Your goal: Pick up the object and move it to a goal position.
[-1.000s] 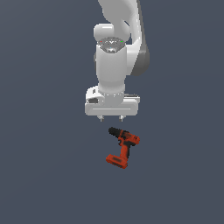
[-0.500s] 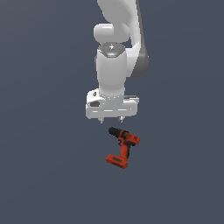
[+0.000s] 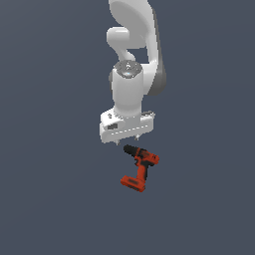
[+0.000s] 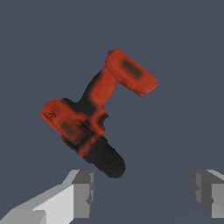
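With our gripper point(image 4: 142, 192) spread wide and empty just above the drill point(image 3: 139, 167), which lies on its side on the floor, we should centre over its handle, align the fingers point(image 4: 81, 192) across it, then descend.

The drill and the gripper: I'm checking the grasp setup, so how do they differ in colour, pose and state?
The drill is red-orange with a black chuck; the gripper is white with grey fingertips. The drill lies on its side on the surface; the gripper hangs above it, pointing down. The drill is ungrasped; the gripper's jaws stand open and empty. Both show in each view.
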`<state>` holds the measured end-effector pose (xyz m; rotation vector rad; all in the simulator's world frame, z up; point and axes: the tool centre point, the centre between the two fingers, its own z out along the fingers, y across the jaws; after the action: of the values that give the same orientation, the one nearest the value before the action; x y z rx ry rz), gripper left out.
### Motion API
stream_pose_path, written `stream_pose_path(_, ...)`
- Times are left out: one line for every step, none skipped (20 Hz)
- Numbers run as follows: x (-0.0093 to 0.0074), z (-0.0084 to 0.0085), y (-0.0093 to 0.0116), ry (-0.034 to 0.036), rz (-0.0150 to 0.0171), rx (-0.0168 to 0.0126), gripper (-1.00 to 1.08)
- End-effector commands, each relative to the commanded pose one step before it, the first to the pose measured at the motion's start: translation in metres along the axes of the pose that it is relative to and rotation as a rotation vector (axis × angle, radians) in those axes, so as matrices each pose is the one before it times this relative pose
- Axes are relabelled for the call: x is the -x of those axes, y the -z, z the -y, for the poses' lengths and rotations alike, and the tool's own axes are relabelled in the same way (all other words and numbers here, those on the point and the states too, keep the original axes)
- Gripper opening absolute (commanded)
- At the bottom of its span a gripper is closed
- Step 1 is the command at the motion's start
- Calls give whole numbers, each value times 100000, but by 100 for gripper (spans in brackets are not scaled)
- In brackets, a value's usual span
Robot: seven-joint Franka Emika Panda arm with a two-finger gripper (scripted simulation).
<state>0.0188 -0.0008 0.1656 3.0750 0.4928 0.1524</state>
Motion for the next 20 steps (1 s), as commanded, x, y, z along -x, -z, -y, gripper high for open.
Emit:
stream_pose_path(231,162,-915,7244,67,-78,68)
stream_pose_path(88,78,-359,2879,13,-49,68)
stream_pose_path(86,83,-357,2880,5,-58,68)
stream_pose_path(85,89,-355,2881,-3,-66,68)
stream_pose_path(83,95,-352,2881,-12,-74,68)
stream_pose_path(80,100,-350,2882,-21,-82,68)
stream_pose_path(78,105,-348,2881,-31,-89,68)
stream_pose_path(75,111,-345,2883,-41,-96,68)
stream_pose_path(72,117,-343,2883,-51,-102,68)
stream_pose_path(69,121,-340,2882,-62,-107,68)
stream_pose_path(65,127,-338,2883,-73,-112,68)
stream_pose_path(61,131,-335,2883,-85,-117,68)
stream_pose_path(57,136,-332,2882,-97,-120,68)
stream_pose_path(53,141,-330,2882,-109,-124,68)
stream_pose_path(48,145,-327,2882,-121,-126,68)
stream_pose_path(44,149,-324,2881,-134,-128,68)
stream_pose_path(39,153,-322,2880,-147,-130,68)
stream_pose_path(34,157,-319,2880,-160,-130,68)
stream_pose_path(28,161,-316,2879,-173,-130,68)
stream_pose_path(23,163,-310,2850,-185,-128,68)
